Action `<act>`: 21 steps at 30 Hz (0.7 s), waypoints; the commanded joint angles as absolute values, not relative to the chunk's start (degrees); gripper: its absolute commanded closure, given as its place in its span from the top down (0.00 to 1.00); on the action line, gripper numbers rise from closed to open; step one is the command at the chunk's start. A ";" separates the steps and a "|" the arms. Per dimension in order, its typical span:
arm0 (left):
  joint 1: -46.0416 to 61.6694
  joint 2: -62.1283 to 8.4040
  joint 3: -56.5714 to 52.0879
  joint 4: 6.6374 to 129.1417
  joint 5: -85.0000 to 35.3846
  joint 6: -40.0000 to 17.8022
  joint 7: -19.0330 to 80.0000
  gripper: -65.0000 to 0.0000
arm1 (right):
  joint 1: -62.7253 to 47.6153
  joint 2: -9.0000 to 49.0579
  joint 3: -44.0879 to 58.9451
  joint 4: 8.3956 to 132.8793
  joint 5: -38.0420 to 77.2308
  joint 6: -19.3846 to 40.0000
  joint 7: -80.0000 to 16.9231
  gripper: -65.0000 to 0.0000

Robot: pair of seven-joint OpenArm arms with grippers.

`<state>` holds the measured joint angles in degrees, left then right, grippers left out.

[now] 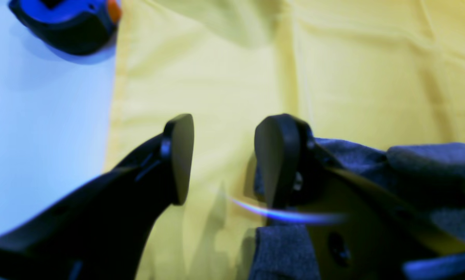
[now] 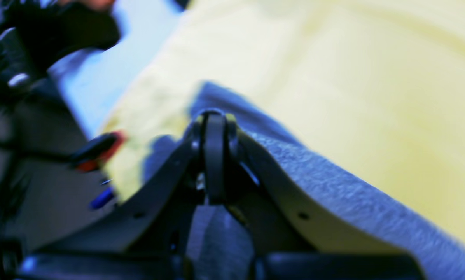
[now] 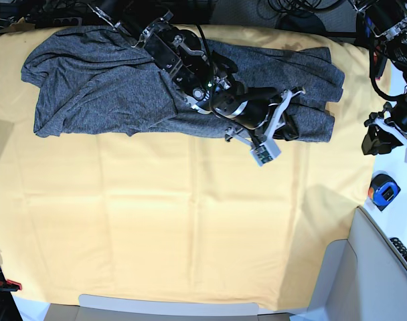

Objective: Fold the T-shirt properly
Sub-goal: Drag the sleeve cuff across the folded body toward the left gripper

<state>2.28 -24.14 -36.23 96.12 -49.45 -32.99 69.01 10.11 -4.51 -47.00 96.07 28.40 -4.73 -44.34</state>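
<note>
The heather-grey T-shirt (image 3: 110,87) lies bunched in a long band across the far part of the yellow cloth. My right arm reaches over it, and my right gripper (image 3: 284,120) is at the shirt's right end. In the right wrist view the right gripper (image 2: 215,155) is shut and empty, in the air above the grey shirt. My left gripper (image 1: 224,155) is open and empty over bare yellow cloth; the shirt's edge (image 1: 430,167) lies just beside its right finger. In the base view the left gripper (image 3: 376,139) sits near the cloth's right edge.
The yellow cloth (image 3: 190,221) covers most of the table. A blue and orange tape measure (image 3: 382,189) lies on the white table past the cloth's right edge, and it also shows in the left wrist view (image 1: 69,23). A grey panel (image 3: 364,281) stands at the front right.
</note>
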 commanded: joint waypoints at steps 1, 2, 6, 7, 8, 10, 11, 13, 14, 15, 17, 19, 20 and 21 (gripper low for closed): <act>1.63 -25.36 -36.97 98.15 -50.24 -33.19 67.74 0.44 | 12.00 -5.14 -47.78 97.10 28.44 -4.62 -42.68 0.00; 1.63 -25.36 -37.49 98.95 -50.24 -33.19 67.74 0.44 | 12.88 -5.14 -49.10 97.01 28.44 -4.62 -42.68 0.00; 1.63 -25.19 -39.60 101.67 -50.24 -33.19 67.82 0.44 | 15.87 -5.85 -53.67 93.41 28.44 -4.62 -42.68 0.00; 1.63 -25.19 -40.13 101.85 -50.24 -33.19 68.18 0.44 | 16.48 -6.55 -54.55 92.09 28.44 -4.62 -42.68 0.00; 1.63 -25.19 -40.75 101.85 -50.24 -33.19 68.88 0.44 | 17.01 -7.25 -55.34 90.68 28.44 -4.62 -42.68 0.00; 1.63 -25.19 -42.33 101.85 -50.24 -33.19 70.55 0.44 | 17.71 -8.13 -56.57 88.40 28.44 -4.62 -42.68 0.00; 1.63 -25.19 -43.03 101.93 -50.33 -33.19 71.25 0.44 | 18.07 -8.48 -57.45 87.52 28.44 -4.62 -42.68 0.00; 1.63 -25.10 -44.00 101.93 -50.42 -33.27 71.96 0.44 | 18.68 -8.84 -59.12 86.02 28.44 -4.62 -42.68 0.00; 1.63 -25.10 -44.09 101.93 -50.42 -33.27 72.13 0.44 | 18.95 -8.92 -59.74 85.41 28.44 -4.62 -42.68 0.00; 1.63 -25.10 -44.09 101.93 -50.42 -33.27 72.13 0.44 | 18.95 -8.92 -60.00 84.97 28.44 -4.62 -42.68 0.00; 1.63 -25.01 -44.09 101.93 -50.42 -33.36 72.13 0.44 | 18.95 -9.00 -60.00 83.91 28.44 -4.62 -42.68 0.00; 1.71 -25.01 -44.09 101.93 -50.42 -33.36 72.13 0.44 | 18.95 -9.00 -60.00 82.86 28.44 -4.62 -42.68 0.05; 2.07 -25.01 -44.09 101.93 -50.42 -33.36 72.13 0.44 | 18.95 -9.00 -60.09 82.68 28.53 -4.62 -42.68 0.12; 2.77 -25.01 -44.09 101.93 -50.42 -33.36 72.13 0.44 | 18.68 -9.00 -60.09 82.68 28.53 -4.62 -42.68 0.22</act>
<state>2.96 -23.79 -43.72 100.99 -49.67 -33.06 73.03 17.69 -7.75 -60.14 81.56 28.36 -4.97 -43.99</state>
